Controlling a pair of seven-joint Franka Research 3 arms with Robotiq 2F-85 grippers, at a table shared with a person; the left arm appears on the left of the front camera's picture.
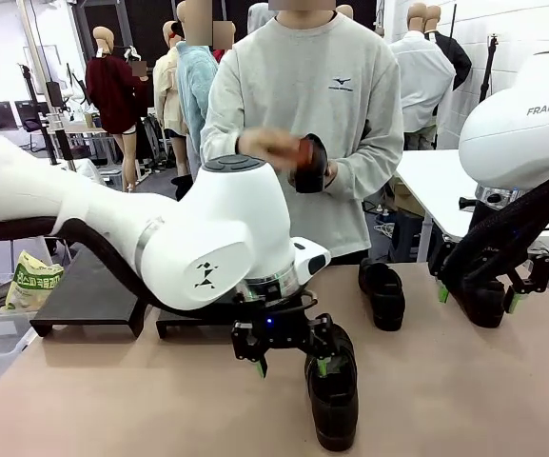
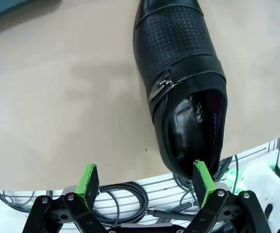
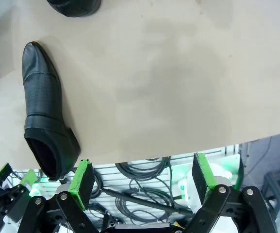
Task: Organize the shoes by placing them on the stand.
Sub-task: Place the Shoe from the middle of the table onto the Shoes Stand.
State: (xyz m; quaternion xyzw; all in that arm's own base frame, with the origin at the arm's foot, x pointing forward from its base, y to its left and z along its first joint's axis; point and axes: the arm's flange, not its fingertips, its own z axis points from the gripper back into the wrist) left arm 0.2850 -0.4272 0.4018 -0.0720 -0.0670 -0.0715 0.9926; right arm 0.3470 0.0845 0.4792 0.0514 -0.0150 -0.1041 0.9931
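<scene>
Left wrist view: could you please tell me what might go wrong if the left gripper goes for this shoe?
1. The shoe lies off-centre: its heel sits beside one pad of the open left gripper, not between the jaws, so descending might clip it.
2. That heel is at the table edge, so a nudge could tip it off.
3. The person's hands hold another shoe across the table; a wide swing toward the stand might pass close.
</scene>
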